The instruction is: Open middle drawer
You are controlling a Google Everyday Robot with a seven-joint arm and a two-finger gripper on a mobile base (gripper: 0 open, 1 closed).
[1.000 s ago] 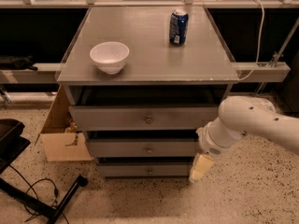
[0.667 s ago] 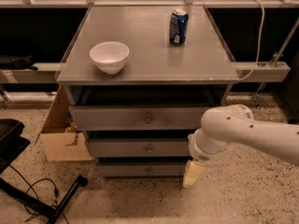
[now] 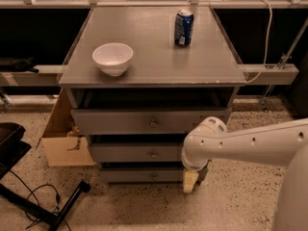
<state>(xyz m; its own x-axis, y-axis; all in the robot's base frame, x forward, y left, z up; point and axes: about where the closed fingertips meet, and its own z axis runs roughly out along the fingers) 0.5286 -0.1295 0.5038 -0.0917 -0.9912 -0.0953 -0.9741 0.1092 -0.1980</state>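
Blue can (image 3: 183, 28) standing rear right on the cabinet (image 3: 154, 47); its label is not reading clearly. White bowl (image 3: 112, 58) sitting near the front left edge. Middle drawer (image 3: 120, 153) lying between the other two fronts, knob (image 3: 153, 154) centred. Gripper (image 3: 190, 181) hanging low at the right front corner beside the lowest front (image 3: 139, 175), having shifted left and down; its opening I cannot tell. Floor (image 3: 236, 201) lying open to its right; box (image 3: 65, 150) crowding the left
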